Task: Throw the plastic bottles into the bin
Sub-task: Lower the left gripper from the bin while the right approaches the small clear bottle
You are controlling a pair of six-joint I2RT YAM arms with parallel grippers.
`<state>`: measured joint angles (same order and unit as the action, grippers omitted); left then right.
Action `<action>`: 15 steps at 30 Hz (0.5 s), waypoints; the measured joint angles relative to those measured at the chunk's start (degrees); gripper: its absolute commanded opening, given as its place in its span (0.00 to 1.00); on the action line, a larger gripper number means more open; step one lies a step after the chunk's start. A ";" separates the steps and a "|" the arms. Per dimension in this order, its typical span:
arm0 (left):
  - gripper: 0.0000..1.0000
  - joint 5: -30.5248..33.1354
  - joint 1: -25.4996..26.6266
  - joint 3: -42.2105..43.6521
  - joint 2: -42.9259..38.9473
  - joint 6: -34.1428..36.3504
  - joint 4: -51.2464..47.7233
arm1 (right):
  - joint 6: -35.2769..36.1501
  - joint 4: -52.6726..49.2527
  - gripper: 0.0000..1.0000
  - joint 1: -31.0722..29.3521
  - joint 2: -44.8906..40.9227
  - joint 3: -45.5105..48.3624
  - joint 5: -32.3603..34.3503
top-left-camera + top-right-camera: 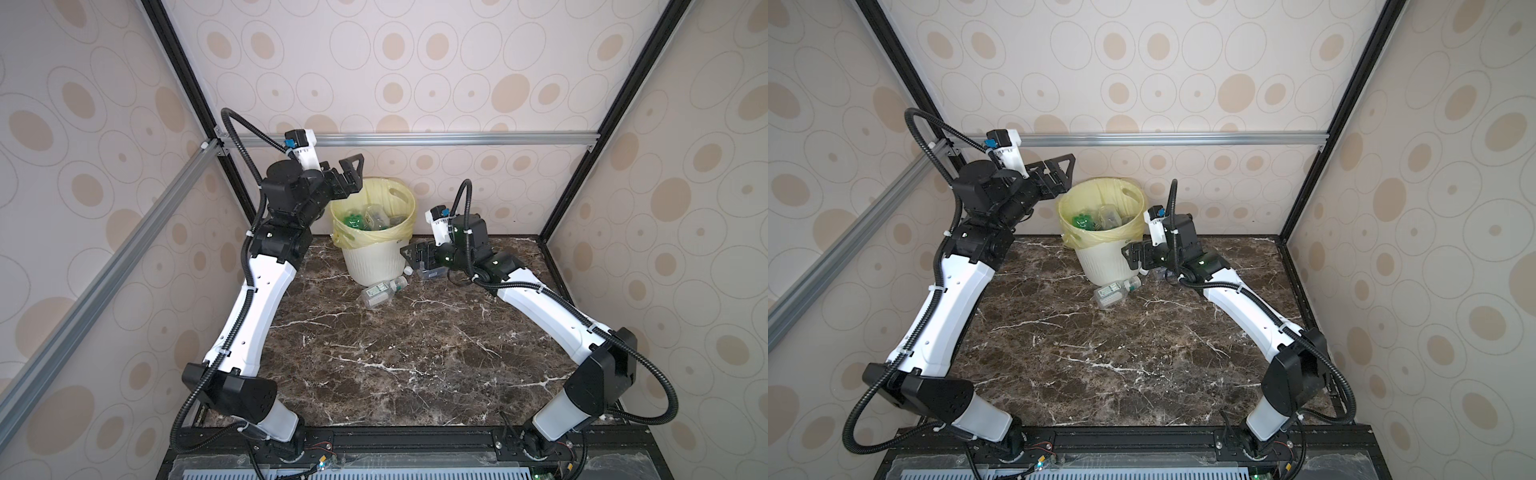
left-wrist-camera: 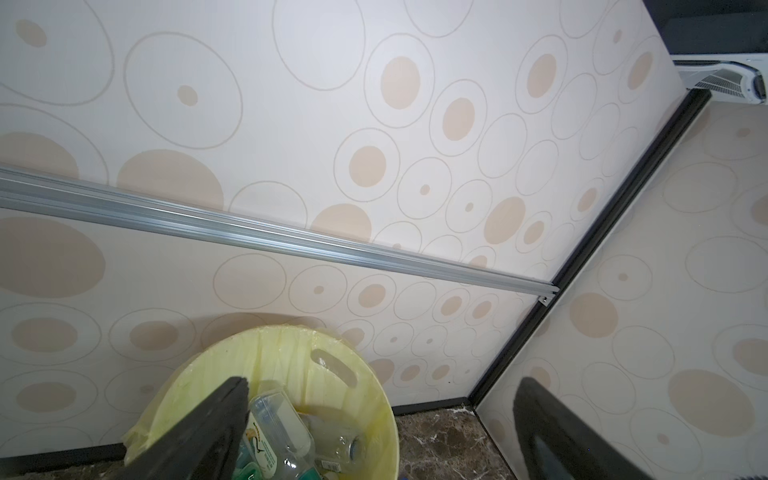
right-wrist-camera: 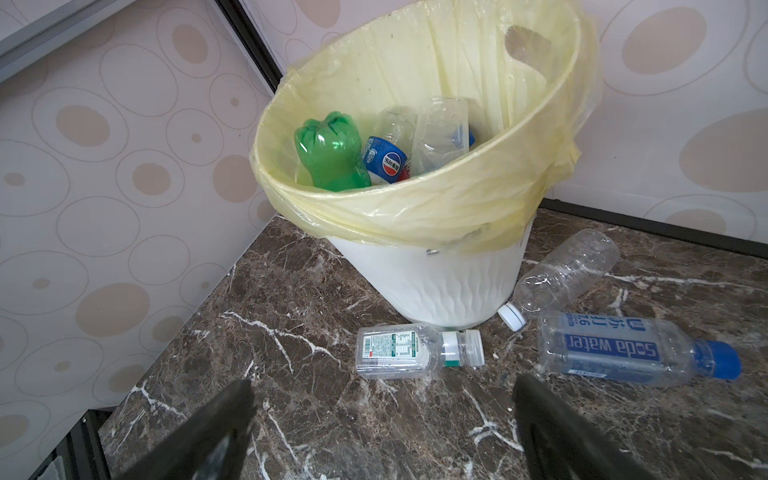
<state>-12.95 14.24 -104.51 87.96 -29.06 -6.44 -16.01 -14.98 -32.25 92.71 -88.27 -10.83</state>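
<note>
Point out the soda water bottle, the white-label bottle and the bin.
soda water bottle (image 3: pixel 611 351): right wrist view, on its blue label.
white-label bottle (image 3: pixel 395 347): right wrist view, on its label.
bin (image 3: pixel 436 282): right wrist view, on its white ribbed wall.

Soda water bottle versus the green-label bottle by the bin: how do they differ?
The soda water bottle has a blue cap and blue label; the green-label bottle has a white cap and a white-and-green label. The soda water bottle looks longer than the green-label bottle. The green-label bottle's cap lies beside the bin; the soda water bottle's cap points away from it. Both are clear, capped, lying on the table.
</note>
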 measured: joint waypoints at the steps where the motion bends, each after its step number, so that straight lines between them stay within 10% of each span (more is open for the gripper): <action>1: 0.99 -0.55 0.00 2.08 -0.70 -0.33 0.74 | -0.09 -0.04 1.00 0.00 0.00 0.00 0.15; 15: 0.99 -7.93 0.63 32.17 -8.79 -3.34 6.32 | -1.90 -1.40 1.00 0.00 -0.04 4.72 7.78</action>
<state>-20.88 14.87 -72.34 79.18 -32.40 -0.12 -17.91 -16.38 -32.25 92.66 -83.55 -3.05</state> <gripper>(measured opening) 0.991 0.997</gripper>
